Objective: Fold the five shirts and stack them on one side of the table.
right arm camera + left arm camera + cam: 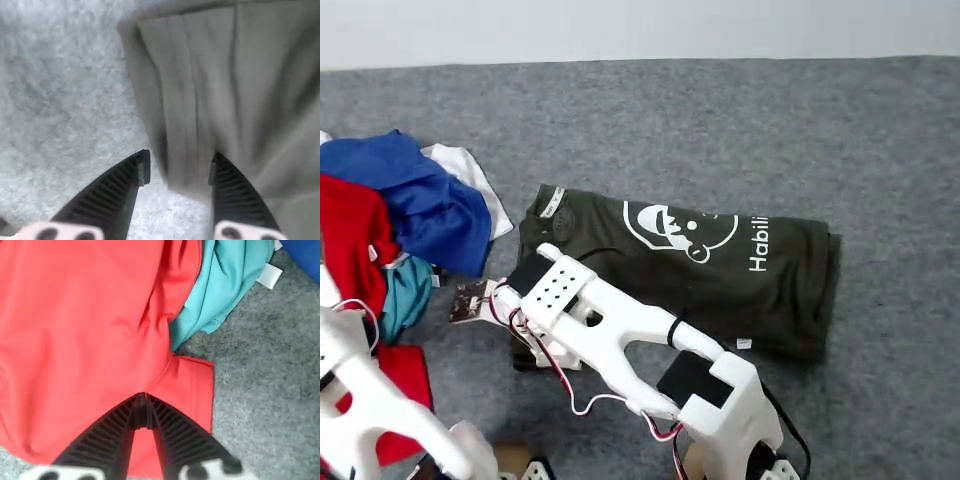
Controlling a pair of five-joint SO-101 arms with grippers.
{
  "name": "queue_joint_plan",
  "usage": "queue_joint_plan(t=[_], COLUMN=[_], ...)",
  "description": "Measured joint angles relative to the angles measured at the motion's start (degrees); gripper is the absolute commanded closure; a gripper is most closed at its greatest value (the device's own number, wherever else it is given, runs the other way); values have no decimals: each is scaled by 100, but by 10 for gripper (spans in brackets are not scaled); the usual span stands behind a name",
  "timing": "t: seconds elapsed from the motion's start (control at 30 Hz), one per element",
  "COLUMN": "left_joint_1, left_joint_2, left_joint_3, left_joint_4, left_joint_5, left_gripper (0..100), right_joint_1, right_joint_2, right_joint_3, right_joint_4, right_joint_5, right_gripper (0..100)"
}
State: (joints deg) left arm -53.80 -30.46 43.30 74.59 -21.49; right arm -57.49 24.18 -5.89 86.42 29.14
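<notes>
- Currently the dark green shirt (pixel 720 270) lies flat, part-folded; folding it appears to be the step in hand
- Right gripper (pixel 180 159) sits at its collar-end edge, jaws spread astride a fold
- Left gripper (pixel 142 401) is off that same end, jaws pressed together, above the red shirt (pixel 75 340)
- Next move, by my judgement: close on the edge and carry it across

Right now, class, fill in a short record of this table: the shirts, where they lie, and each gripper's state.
Surface: grey table
Flat shirt: dark green shirt, mid-table, print up
Pile at the table's edge: blue shirt, white shirt, red shirt, teal shirt
Left gripper: shut, tips at the red shirt
Right gripper: open, astride the dark green shirt's edge
</notes>
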Motion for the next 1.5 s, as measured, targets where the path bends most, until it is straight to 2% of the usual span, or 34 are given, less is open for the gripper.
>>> queue_joint_plan(t=[0.47, 0.67, 0.87, 1.1, 1.5], left_joint_1=[0, 0, 0, 0, 0], left_joint_2=[0, 0, 0, 0, 0], left_joint_3=[0, 0, 0, 9, 229], left_joint_4=[0, 0, 0, 0, 0], left_joint_5=[0, 0, 0, 0, 0], left_gripper=[996, 996, 996, 996, 996], right_joint_1=[53, 237, 378, 510, 721], right_joint_2=[659, 659, 659, 668, 695], right_joint_3=[-62, -79, -79, -79, -668], right_joint_4=[-211, -484, -712, -782, -404], right_joint_5=[316, 369, 897, 958, 1081], right_gripper=[796, 916, 924, 976, 988])
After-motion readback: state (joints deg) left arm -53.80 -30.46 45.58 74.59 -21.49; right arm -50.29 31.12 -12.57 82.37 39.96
